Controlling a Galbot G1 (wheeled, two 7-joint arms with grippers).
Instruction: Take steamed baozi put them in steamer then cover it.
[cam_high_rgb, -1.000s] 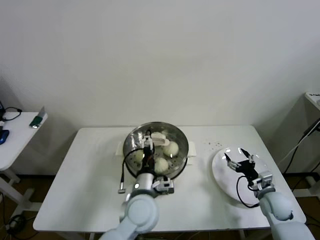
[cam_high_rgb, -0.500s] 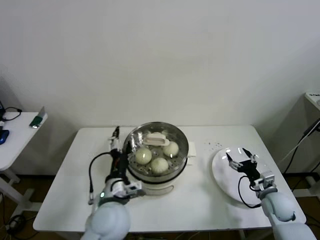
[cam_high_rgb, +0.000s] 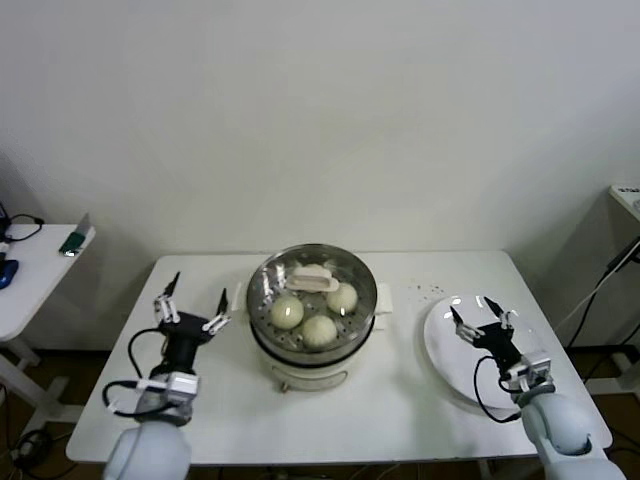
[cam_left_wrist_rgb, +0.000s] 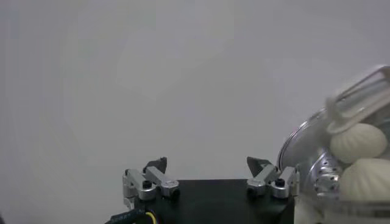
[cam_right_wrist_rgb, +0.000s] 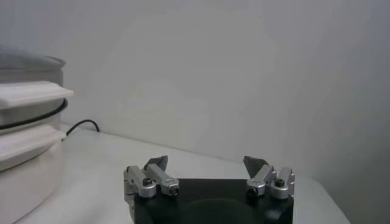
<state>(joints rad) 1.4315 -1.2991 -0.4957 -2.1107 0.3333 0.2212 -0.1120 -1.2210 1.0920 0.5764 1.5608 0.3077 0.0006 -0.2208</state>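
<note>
A: Centre of the white table (cam_high_rgb: 400, 400): the steamer (cam_high_rgb: 312, 340), a shiny steel pot on a white base, with the cover (cam_high_rgb: 312, 285) resting on its rim; the clear glass lid carries a cream handle (cam_high_rgb: 310, 277) toward the far side.

B: And the steamed baozi (cam_high_rgb: 318, 329)?

A: Inside the pot, under the glass; three are seen plainly on the perforated tray, one at the left, one at the right, one nearer; whether a fourth lies beneath the handle cannot be told from the head view. The left wrist view shows two buns (cam_left_wrist_rgb: 358, 141) behind the lid's metal rim (cam_left_wrist_rgb: 292, 137).

B: Position of the left gripper (cam_high_rgb: 190, 299)?

A: Left of the steamer, above the table, apart from pot and lid; its two fingers (cam_left_wrist_rgb: 156, 169) stand spread wide with nothing between them.

B: The right gripper (cam_high_rgb: 481, 310)?

A: Over the white plate (cam_high_rgb: 445, 350) at the right side of the table, well apart from the steamer; its fingers (cam_right_wrist_rgb: 157, 165) likewise stand wide apart and hold nothing. In the right wrist view the steamer's white base (cam_right_wrist_rgb: 27, 152) shows to one side, with a black cord (cam_right_wrist_rgb: 79, 126) lying on the table beside it.

B: Other items?

A: A second white table (cam_high_rgb: 30, 280) at the far left.
</note>
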